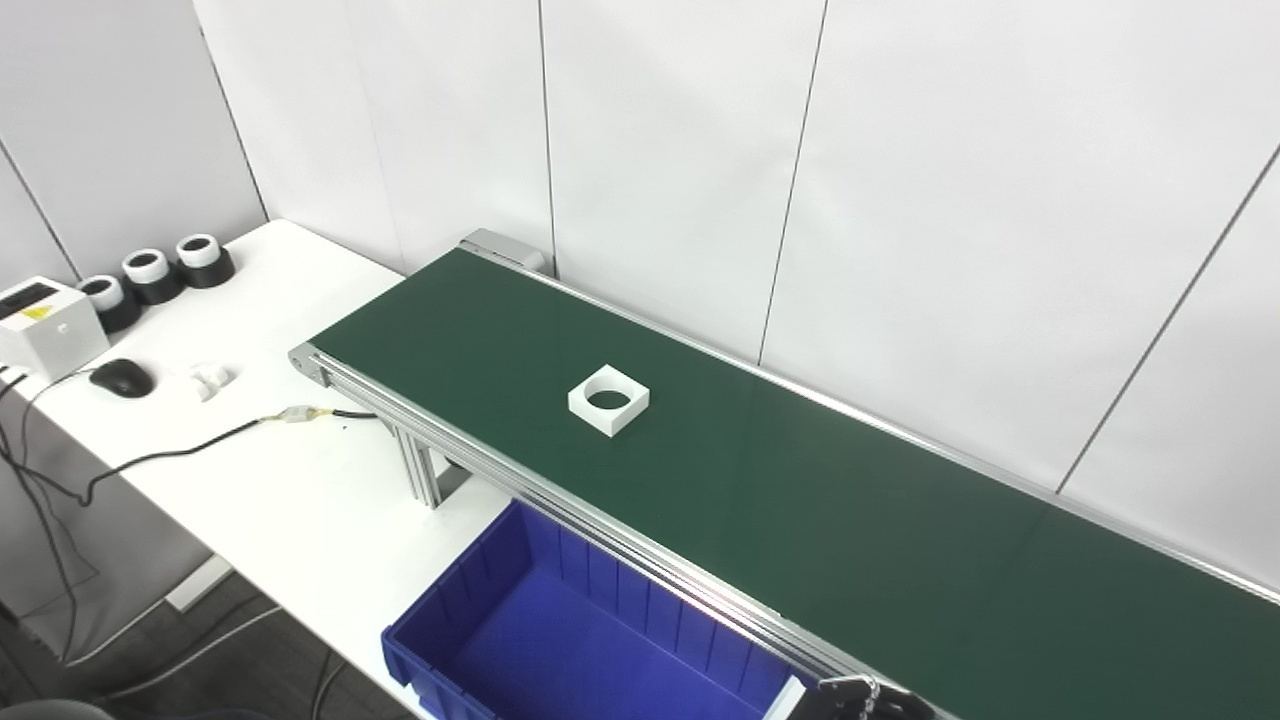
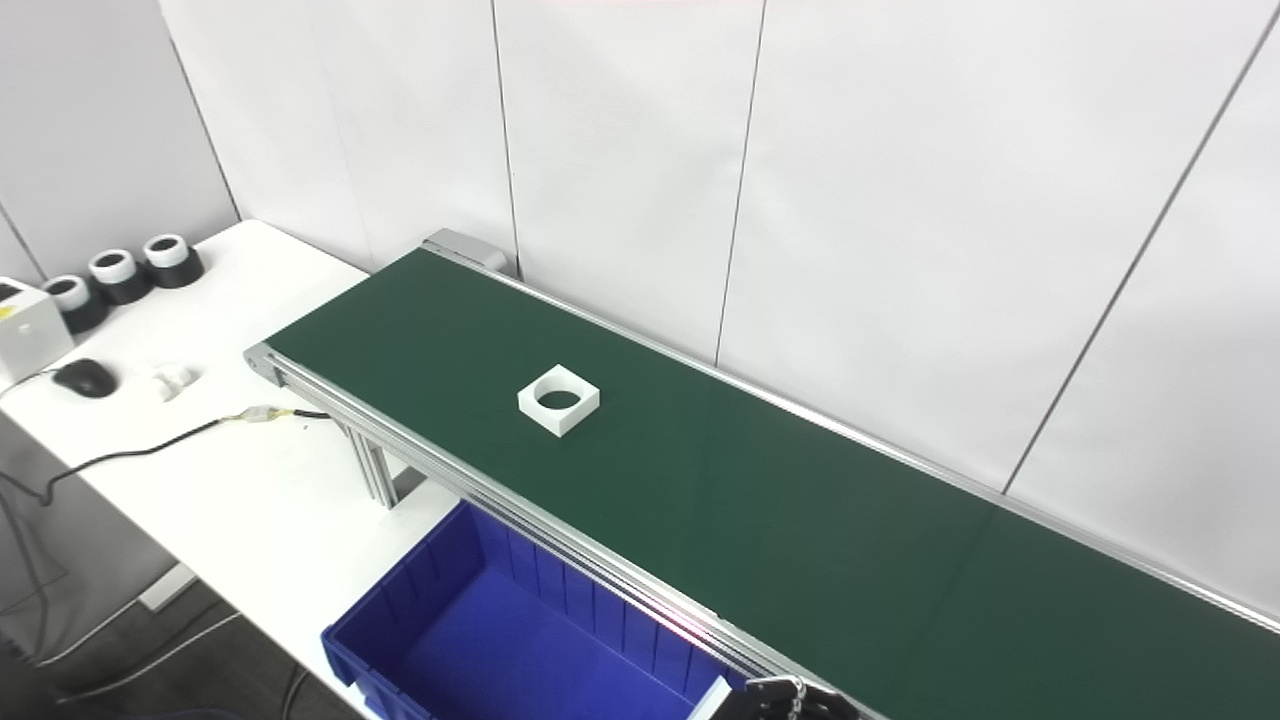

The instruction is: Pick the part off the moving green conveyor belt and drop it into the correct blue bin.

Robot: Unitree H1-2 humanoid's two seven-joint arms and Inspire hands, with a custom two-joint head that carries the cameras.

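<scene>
A white square part (image 1: 608, 400) with a round hole through its middle is lying flat on the green conveyor belt (image 1: 800, 480), roughly midway between the belt's near and far edges and closer to the belt's left end than to its right. Nothing is touching it. The belt is running diagonally from the upper left to the lower right, its silver rail (image 1: 560, 500) lining the near edge. Below that near rail a blue bin (image 1: 470, 625) is sitting open-topped at the front edge of the white table (image 1: 300, 490), its ribbed inner walls showing. Only a dark sliver of one hand (image 1: 870, 697) is peeking in at the bottom edge, just beside the bin's right end and the rail; which arm it belongs to and whether its fingers are spread or pressed together cannot be told. Toward the table's far left corner three black-and-white cylinders (image 1: 150, 275) are standing in a row, with a white box (image 1: 45, 325), a black mouse (image 1: 122, 377) and a small white piece (image 1: 210, 378) near them, while a black cable (image 1: 170, 455) is trailing across the tabletop.
</scene>
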